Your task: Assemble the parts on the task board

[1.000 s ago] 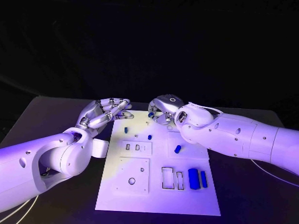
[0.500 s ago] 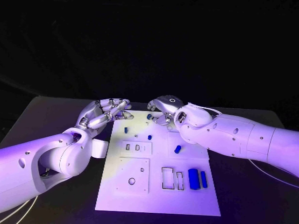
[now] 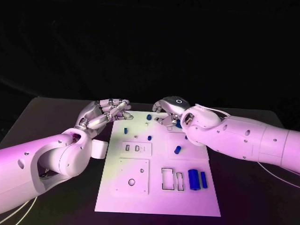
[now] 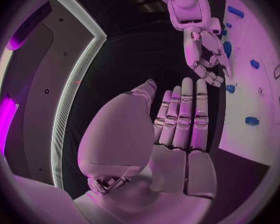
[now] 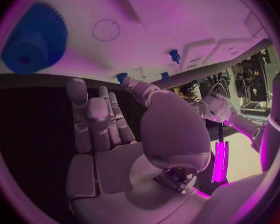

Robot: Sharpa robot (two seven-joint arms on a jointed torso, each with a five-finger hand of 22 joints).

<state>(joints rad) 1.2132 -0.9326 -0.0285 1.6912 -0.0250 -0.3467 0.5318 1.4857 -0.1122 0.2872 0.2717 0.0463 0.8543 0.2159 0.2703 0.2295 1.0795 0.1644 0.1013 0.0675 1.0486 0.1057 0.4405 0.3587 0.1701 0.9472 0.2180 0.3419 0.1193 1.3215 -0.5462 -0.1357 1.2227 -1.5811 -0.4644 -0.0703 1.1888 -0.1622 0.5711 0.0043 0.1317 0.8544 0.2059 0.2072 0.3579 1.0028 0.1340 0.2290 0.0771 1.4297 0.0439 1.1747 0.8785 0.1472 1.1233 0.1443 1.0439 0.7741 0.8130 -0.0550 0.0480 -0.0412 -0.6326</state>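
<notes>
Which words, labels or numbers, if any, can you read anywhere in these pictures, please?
None can be read.
White task board: no print, only cut-out slots and blue parts.
Right hand: a small ring mark on its back, no letters.
Left hand: no markings.

Black table (image 3: 48, 117) under the board, dark backdrop beyond, thin white cable (image 3: 285, 179) along its right side.

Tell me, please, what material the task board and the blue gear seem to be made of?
The task board looks like matte white plastic: flat, even, with crisp cut-out pockets. The blue gear also seems plastic, possibly printed or moulded: uniform solid colour, fine teeth, no metallic shine. Neither can be confirmed by sight alone.
</notes>
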